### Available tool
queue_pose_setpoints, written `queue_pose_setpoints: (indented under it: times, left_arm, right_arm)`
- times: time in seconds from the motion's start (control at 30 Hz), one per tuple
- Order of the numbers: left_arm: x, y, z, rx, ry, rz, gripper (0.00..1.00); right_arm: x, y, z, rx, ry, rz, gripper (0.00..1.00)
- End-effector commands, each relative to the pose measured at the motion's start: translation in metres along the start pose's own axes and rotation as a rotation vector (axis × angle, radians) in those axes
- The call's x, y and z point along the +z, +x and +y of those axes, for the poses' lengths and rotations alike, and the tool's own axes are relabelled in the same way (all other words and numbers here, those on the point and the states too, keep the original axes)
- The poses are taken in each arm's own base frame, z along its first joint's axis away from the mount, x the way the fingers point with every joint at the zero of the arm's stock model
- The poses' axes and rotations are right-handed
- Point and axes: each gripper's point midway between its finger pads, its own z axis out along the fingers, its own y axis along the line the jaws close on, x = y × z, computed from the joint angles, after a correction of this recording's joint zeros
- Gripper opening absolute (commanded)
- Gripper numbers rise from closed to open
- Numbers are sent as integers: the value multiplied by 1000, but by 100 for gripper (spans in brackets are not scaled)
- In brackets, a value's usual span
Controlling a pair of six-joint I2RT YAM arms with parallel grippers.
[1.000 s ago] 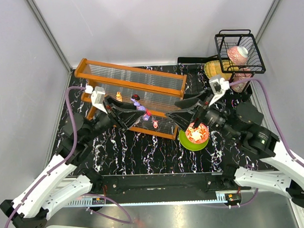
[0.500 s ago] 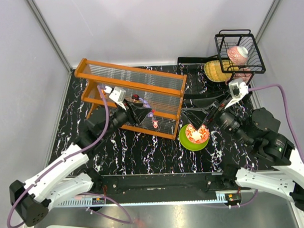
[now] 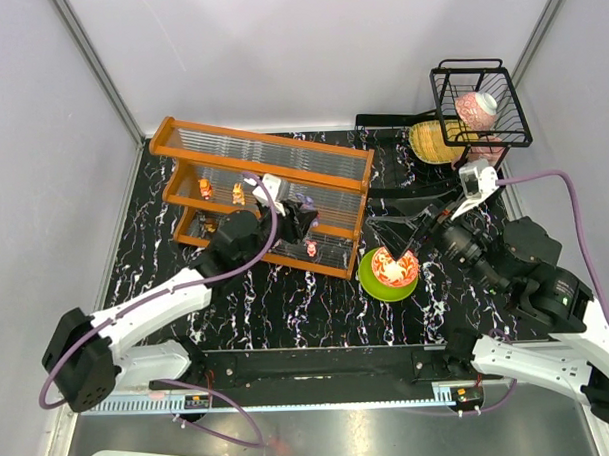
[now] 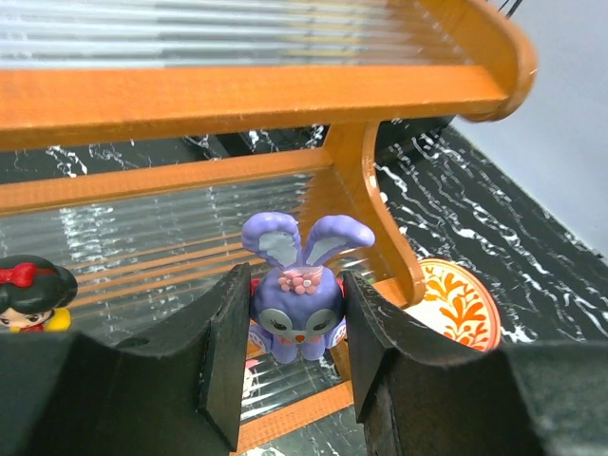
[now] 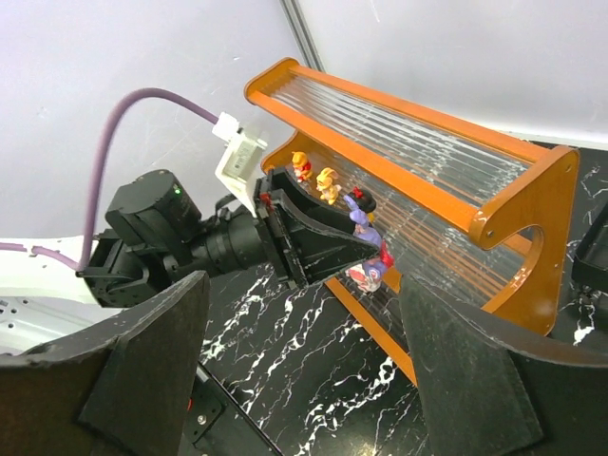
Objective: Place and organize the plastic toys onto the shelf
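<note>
Left wrist view puts the key fact up close: the left jaws are clamped on a purple rabbit figurine [image 4: 296,309], one pad on each flank. The toy stands upright, its long axis vertical, ears up and face toward the camera. It is held inside the shelf [image 4: 247,95], under the upper orange rail and over the ribbed lower panel, toward the right end just beside the curved end post. Whether its feet touch the panel I cannot tell; the jaws hide the underside.

A black-haired figurine with a red bow [image 4: 28,290] stands on the same tier to the rabbit's left. From above, two orange figurines [image 3: 205,188] sit further left in the row and a pink figurine [image 3: 311,249] stands at the front edge, near the rabbit.

The right jaws stand wide apart with nothing between them. They hang over the black marbled surface [image 3: 287,299] near the red-patterned bowl [image 3: 394,268] on its green plate [image 3: 372,284], off the shelf's right end.

So the left arm is the one placed for this move. I judge the bare panel lies straight below the rabbit, so a short drop and a release should seat it. The pink toy close by is the likeliest thing to get knocked.
</note>
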Motion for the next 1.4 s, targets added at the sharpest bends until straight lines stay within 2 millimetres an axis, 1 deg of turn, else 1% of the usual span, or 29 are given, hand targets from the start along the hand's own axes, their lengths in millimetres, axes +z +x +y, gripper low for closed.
queue_pose_setpoints:
  times: [0.0, 0.03, 0.13, 0.23, 0.3, 0.37, 0.4, 0.43, 0.8, 1.2, 1.3, 1.37]
  left_arm:
    - [17, -34, -2, 28, -21, -139, 0]
    - [22, -29, -1, 30, -25, -129, 0]
    - [28, -26, 3, 40, -48, -130, 0]
    - [34, -27, 7, 52, -71, -138, 0]
    - [37, -29, 8, 58, -80, -146, 0]
    - [40, -26, 11, 62, -91, -142, 0]
    - [41, -29, 11, 63, -92, -152, 0]
    - [43, -26, 12, 66, -97, -145, 0]
    - [58, -16, 20, 82, -135, -166, 0]
    - [67, -9, 23, 136, -179, -166, 0]
    - [67, -6, 23, 149, -190, -161, 2]
    - [66, -4, 22, 156, -197, -160, 6]
  right_arm:
    - [-8, -15, -6, -20, 31, -47, 86]
    - [-10, -16, -7, -22, 32, -50, 86]
    - [-13, -17, -11, -28, 45, -55, 87]
    - [-16, -19, -13, -34, 56, -59, 88]
    - [-16, -19, -14, -40, 59, -58, 89]
    - [-16, -18, -15, -39, 63, -58, 89]
    - [-16, -19, -15, -40, 62, -59, 89]
    - [-16, -17, -15, -43, 65, -56, 89]
    - [-17, -17, -18, -55, 77, -50, 90]
    - [-13, -14, -19, -74, 86, -36, 92]
    - [-13, -14, -19, -78, 86, -34, 92]
    - [-13, -14, -19, -80, 87, -33, 92]
